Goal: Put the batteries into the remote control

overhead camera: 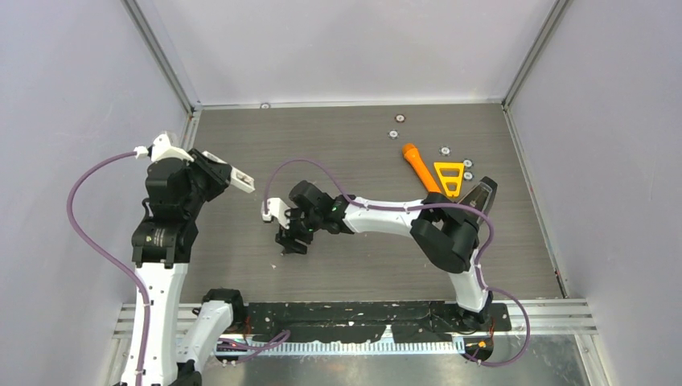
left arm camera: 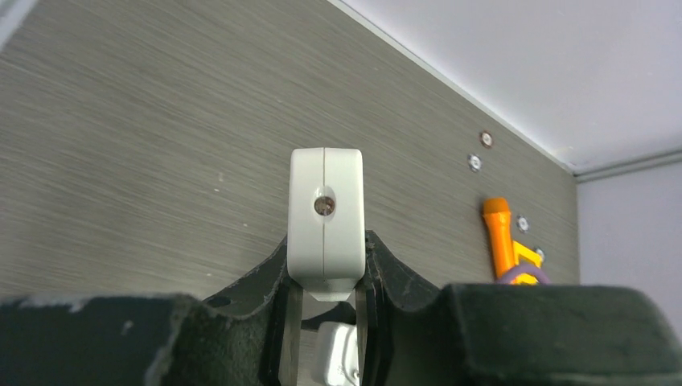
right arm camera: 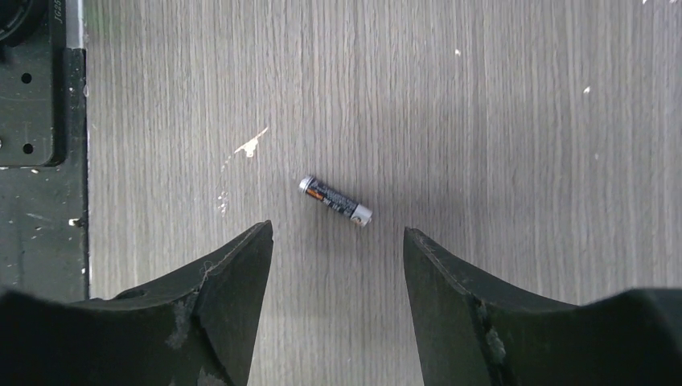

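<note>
My left gripper (overhead camera: 215, 171) is shut on the white remote control (overhead camera: 235, 177) and holds it above the table's left side. In the left wrist view the remote's end face (left arm camera: 325, 211), with a small round lens, sticks out between the fingers (left arm camera: 402, 277). My right gripper (overhead camera: 291, 241) points down over the table's front left part with its jaws wide open and empty (right arm camera: 338, 235). One battery (right arm camera: 334, 200), dark with silver ends, lies on the wood just beyond the right fingertips, at a slant. It is hidden in the top view. A second battery is not in view.
An orange flashlight (overhead camera: 420, 166) and a yellow triangular frame (overhead camera: 449, 177) lie at the back right, with several small silver discs (overhead camera: 394, 135) around them. The black mounting plate (overhead camera: 362, 314) runs along the near edge and shows in the right wrist view (right arm camera: 36, 121).
</note>
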You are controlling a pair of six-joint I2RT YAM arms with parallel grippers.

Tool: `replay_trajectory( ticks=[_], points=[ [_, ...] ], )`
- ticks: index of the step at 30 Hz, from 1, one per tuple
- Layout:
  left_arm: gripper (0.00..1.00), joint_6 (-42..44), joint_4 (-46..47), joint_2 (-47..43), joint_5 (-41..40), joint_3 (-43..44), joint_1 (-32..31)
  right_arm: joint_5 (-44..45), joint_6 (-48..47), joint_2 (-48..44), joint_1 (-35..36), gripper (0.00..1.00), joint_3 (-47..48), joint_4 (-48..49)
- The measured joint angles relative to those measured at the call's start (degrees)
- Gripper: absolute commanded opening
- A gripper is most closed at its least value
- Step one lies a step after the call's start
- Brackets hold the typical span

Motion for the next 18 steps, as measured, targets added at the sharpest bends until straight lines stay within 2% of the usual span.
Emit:
replay_trajectory(
  ticks=[9,18],
  points=[
    [0.00,3.43,-0.52,3.26,-6.38,0.63,0.20,0.72,-6.58,5.05,0.55,0.61,1.73,1.88],
    [0.00,4.31,-0.37,6.14,-6.62,1.81,0.63,2.67,-11.82,8.26,1.60,0.58,5.75,-0.76]
  ],
)
